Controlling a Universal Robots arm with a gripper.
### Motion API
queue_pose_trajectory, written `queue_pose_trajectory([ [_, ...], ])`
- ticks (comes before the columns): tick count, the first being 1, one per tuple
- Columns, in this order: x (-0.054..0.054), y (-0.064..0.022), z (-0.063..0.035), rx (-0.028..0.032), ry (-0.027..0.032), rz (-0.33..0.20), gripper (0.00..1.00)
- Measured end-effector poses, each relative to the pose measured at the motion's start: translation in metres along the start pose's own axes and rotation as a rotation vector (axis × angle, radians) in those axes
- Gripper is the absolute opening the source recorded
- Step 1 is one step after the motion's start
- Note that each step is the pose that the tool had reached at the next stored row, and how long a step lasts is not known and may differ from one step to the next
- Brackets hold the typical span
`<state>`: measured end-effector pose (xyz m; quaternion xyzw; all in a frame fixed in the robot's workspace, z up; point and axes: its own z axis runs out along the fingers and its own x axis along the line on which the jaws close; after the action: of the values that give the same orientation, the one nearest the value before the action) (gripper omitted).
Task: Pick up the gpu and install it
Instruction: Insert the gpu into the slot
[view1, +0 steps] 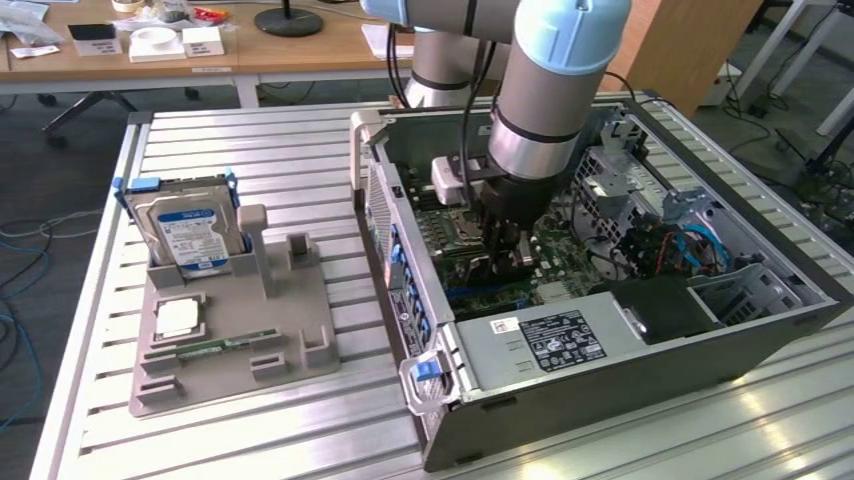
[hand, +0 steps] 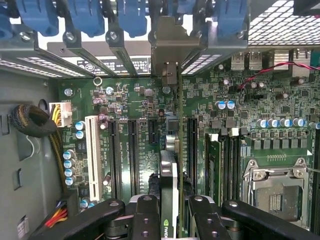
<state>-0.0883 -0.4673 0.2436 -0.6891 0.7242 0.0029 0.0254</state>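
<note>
The gpu (hand: 169, 167) stands on edge between my fingers (hand: 146, 212), a thin black card with a green logo near my grip. My gripper (hand: 170, 207) is opening around it. The card's metal bracket (hand: 170, 47) sits up against the rear slot openings of the case. Its lower edge lies along a long expansion slot on the green motherboard (hand: 130, 100); I cannot tell how deep it sits. In the exterior view my gripper (view1: 510, 262) reaches down inside the open computer case (view1: 601, 345), over the motherboard (view1: 461, 255).
Blue slot latches (hand: 85, 17) line the case's rear wall. Memory sticks (hand: 216, 160) and the CPU socket (hand: 277, 187) lie close beside the card. On the exterior view's left, a grey tray (view1: 300, 320) holds a silver hard drive (view1: 187, 230) and a green memory stick (view1: 220, 347).
</note>
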Motion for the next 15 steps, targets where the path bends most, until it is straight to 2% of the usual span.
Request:
queue_pose_trajectory([
  [15, -0.0001, 0.0007, 0.0023, -0.0006, -0.0001, -0.014, 0.27],
])
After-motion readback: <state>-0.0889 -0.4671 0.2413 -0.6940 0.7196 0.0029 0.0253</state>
